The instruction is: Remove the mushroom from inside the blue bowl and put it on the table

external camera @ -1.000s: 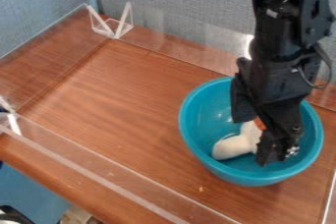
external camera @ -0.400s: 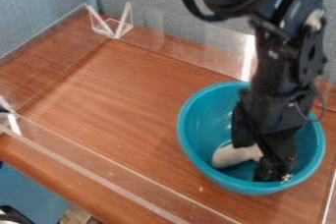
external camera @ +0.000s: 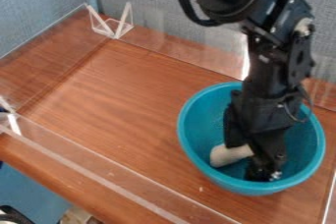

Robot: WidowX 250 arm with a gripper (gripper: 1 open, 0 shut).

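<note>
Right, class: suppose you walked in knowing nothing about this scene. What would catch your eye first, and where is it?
First, the blue bowl at the right of the reddish-brown table, bright against the wood. Then the black arm reaching down into it from above, its claw open low inside the bowl. Beside the claw lies the mushroom, its cream stem showing at the bowl's bottom, partly hidden by the arm.

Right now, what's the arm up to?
The arm has its gripper pointed down inside the blue bowl, jaws open, right over the mushroom. The mushroom lies on its side on the bowl's bottom, its pale stem showing to the left of the gripper; nothing is gripped yet. The bowl sits at the right end of the wooden table.
</note>
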